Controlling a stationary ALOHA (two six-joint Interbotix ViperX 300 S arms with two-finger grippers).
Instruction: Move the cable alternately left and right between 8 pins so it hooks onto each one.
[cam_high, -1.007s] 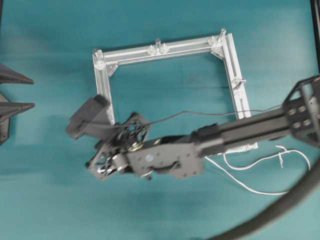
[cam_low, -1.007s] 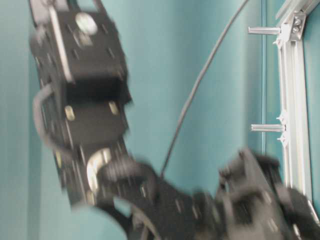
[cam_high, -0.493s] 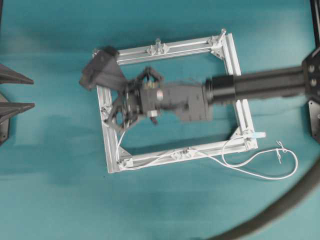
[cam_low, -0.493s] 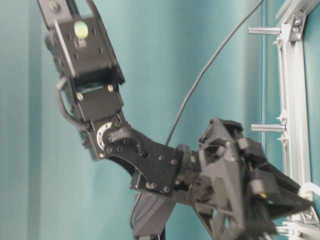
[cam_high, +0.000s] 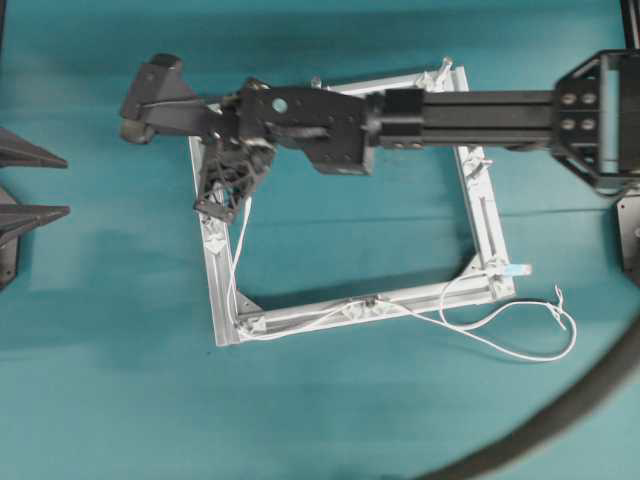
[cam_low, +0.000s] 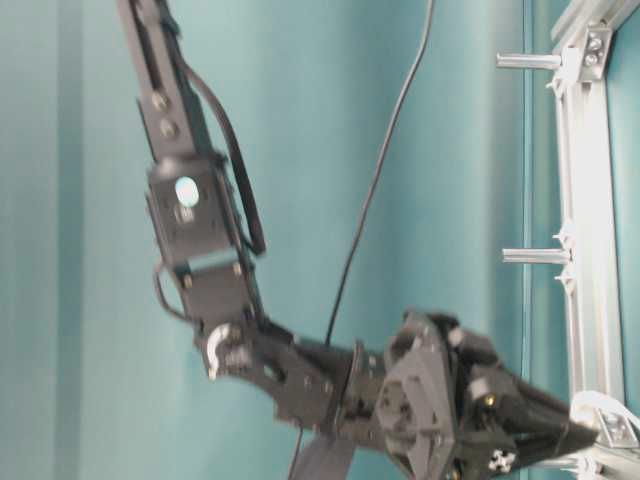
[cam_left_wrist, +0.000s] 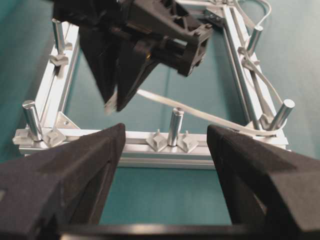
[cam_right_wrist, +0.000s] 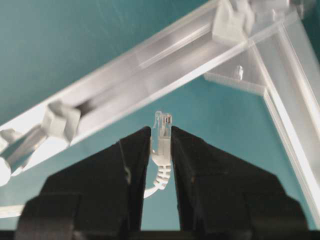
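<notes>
The white cable (cam_high: 236, 268) runs from my right gripper (cam_high: 222, 203) down the left bar of the aluminium frame (cam_high: 487, 225), round the near left corner, along the near bar and out to a loose loop; its light blue tip (cam_high: 520, 270) lies by the near right corner. My right gripper (cam_right_wrist: 161, 134) is shut on the cable's clear plug (cam_right_wrist: 163, 131), just inside the frame's far left corner. Upright pins (cam_left_wrist: 175, 125) (cam_left_wrist: 32, 119) stand on the frame, and the cable (cam_left_wrist: 200, 114) passes behind the middle one. My left gripper (cam_left_wrist: 166, 131) stands open outside the frame (cam_high: 66, 185).
A thick dark grey hose (cam_high: 560, 420) curves across the near right of the teal table. A thin black robot wire (cam_low: 380, 180) hangs from the right arm. The right arm (cam_high: 480, 110) lies over the frame's far bar. More pins (cam_low: 535, 256) stick up along the frame.
My right gripper swung from the frame's near left corner up along the left bar to the far left corner, dragging the cable taut along the near and left bars. The left gripper stayed put.
</notes>
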